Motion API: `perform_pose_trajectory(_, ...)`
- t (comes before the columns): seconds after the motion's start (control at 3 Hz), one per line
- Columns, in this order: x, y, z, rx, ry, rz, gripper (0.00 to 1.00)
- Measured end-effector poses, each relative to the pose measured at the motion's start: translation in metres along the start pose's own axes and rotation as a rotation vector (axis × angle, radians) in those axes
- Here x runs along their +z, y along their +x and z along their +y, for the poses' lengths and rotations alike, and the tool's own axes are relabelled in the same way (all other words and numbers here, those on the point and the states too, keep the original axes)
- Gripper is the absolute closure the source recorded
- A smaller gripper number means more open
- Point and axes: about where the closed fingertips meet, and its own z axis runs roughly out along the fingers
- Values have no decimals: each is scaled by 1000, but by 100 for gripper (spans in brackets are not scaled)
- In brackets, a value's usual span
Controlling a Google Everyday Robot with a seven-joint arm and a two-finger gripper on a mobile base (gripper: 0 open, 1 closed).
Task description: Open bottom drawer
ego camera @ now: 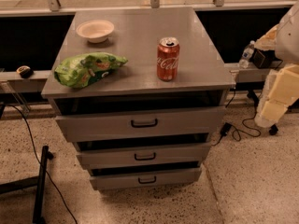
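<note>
Standing on a speckled floor, a grey metal counter (140,36) carries a red can (167,59) lettered Coca-Cola, a green snack bag (88,69) with unreadable print, and a pale bowl (95,30). The bottom drawer (145,178), the narrowest of three, shows a black bar handle and a dark gap above its front. The robot's cream claw (278,99) hangs at the right edge, well apart from the drawer; it is released.

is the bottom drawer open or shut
Not pulled out: only a thin dark gap above the bottom drawer. The gripper is far right, apart.
</note>
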Motion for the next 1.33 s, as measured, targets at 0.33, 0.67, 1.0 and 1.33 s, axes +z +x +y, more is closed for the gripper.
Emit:
perform_pose_trajectory(0.33, 1, 0, 0, -3, 10, -4, 0)
perform_pose_trajectory(0.67, 34, 14, 19, -28, -27, -41, 0)
perform_pose_trajectory(1.0, 67, 36, 45, -51, -112, -103, 0)
perform_pose_trajectory(1.33, 65, 34, 46, -64, -109, -108, 0)
